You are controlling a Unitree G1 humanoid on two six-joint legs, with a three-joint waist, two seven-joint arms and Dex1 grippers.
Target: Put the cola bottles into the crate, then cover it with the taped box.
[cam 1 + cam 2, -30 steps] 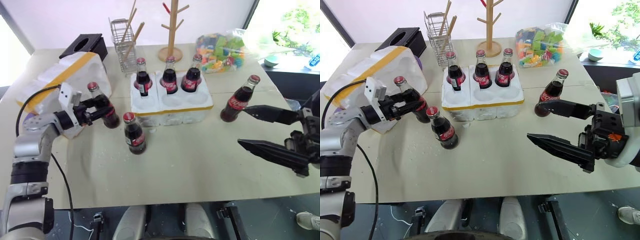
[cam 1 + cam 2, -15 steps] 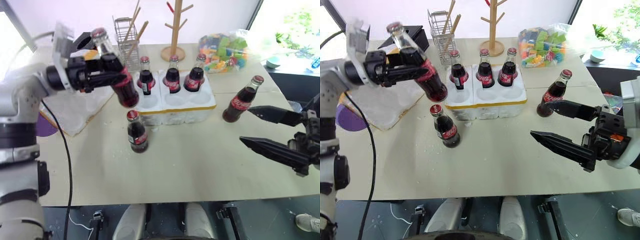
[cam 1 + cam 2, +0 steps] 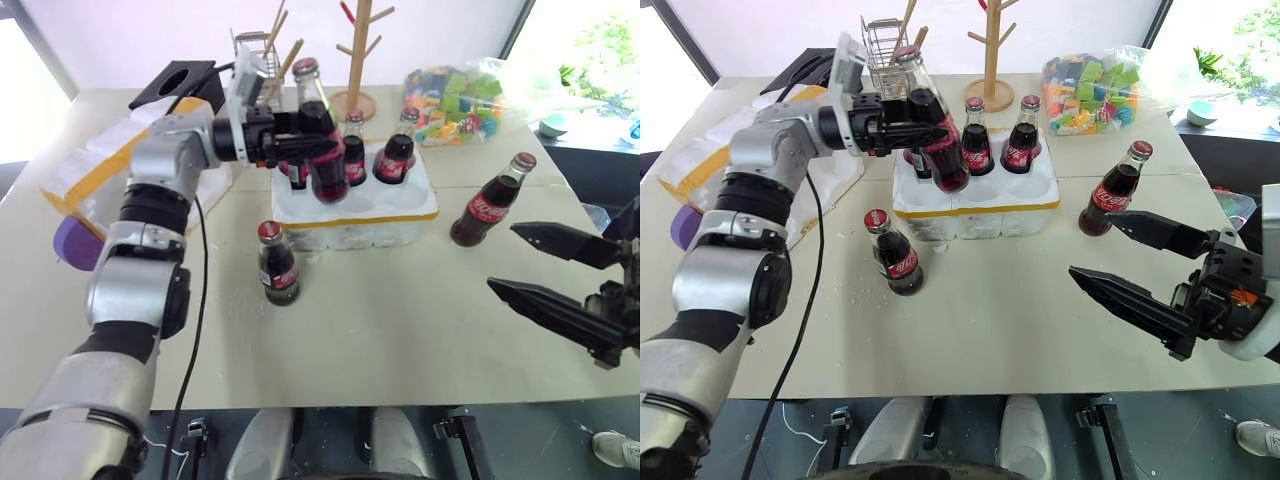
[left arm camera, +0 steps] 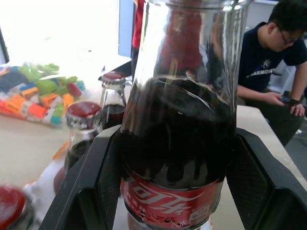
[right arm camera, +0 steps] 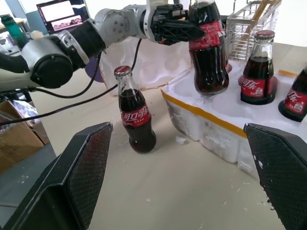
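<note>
Red label with white script on held cola bottle [image 4: 178, 143]; wording reads 可口可乐. Left gripper [image 3: 305, 148] clamped on that bottle, tilted above crate [image 3: 400, 215]. Crate: white styrofoam, yellow tape band, round wells; three capped bottles [image 3: 1016, 135] stand in rear wells, front wells empty. Fifth bottle [image 3: 277, 265] on table in front of crate; sixth bottle [image 3: 490, 200] to crate's right. Right gripper [image 3: 1140, 262] fingers spread wide, empty. Taped box [image 3: 95, 170] at table's left, lumpy white foam, yellow bands.

crate: low white styrofoam tray [image 3: 355, 214] centre of surface [image 3: 400, 340] | in back wells: three glass cola bottles [image 3: 398, 158] | at 7 o'clock: one bottle [image 3: 278, 266] | at 3 o'clock: another [image 3: 492, 200] | at 9 o'clock: yellow-taped foam shell [image 3: 95, 175] | above front-left well: bottle held by left hand [image 3: 305, 145]
</note>
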